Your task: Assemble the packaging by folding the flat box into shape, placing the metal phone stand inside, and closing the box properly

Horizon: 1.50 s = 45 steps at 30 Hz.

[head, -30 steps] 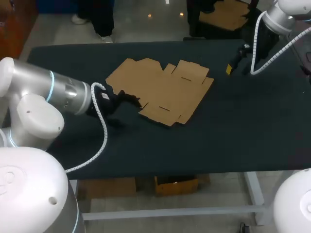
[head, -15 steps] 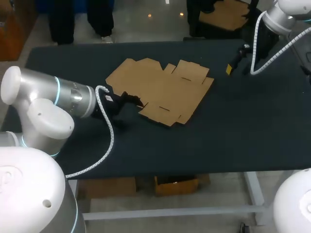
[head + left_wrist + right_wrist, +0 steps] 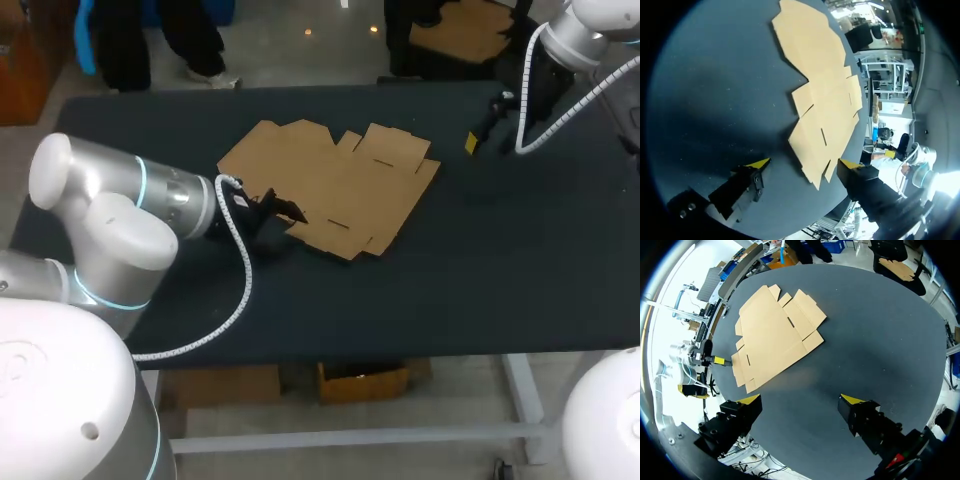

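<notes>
Flat box [image 3: 335, 185] lies unfolded on the table [image 3: 500, 270], toward its far middle. Left gripper [image 3: 804, 164] is positioned at the box's near left edge, fingers spread wide, with the box's corner flaps lying between them and nothing gripped. Right gripper [image 3: 801, 399] hangs over bare table off the box's far right corner, fingers likewise wide apart and holding nothing.

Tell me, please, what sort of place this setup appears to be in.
Most likely a robotics lab bench set up for packaging work: a dark table carries a flat cardboard box, not yet folded, and my left arm and right arm come in from either side.
</notes>
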Tool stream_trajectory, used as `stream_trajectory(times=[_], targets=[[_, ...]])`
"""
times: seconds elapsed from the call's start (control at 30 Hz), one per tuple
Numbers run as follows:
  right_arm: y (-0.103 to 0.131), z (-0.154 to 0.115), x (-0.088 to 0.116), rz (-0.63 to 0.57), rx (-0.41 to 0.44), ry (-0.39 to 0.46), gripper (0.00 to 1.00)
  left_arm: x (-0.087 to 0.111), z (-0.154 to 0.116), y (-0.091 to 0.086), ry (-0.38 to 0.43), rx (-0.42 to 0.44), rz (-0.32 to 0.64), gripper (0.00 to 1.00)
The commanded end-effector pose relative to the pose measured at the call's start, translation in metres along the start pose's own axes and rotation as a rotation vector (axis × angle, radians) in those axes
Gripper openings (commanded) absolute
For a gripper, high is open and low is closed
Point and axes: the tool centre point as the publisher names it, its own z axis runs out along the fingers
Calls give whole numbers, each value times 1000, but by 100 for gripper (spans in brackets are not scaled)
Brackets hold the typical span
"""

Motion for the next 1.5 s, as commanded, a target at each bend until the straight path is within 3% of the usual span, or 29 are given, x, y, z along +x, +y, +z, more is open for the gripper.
stream_trajectory(times=[0.03,0.57,0.7,0.8,0.9,1.1,1.5], targets=[[0,0,0,0,0,0,100,3,1,-2,-4,-6,0,100],[0,0,0,0,0,0,100,-7,12,-6,25,-38,-46,100],[0,0,0,0,0,0,100,-7,17,-8,39,-21,-63,86],[0,0,0,0,0,0,100,-5,20,-10,54,-10,-69,64],[0,0,0,0,0,0,100,0,22,-8,62,0,-65,50],[0,0,0,0,0,0,100,6,24,-4,77,10,-59,44],[0,0,0,0,0,0,100,1,33,-9,85,27,-93,42]])
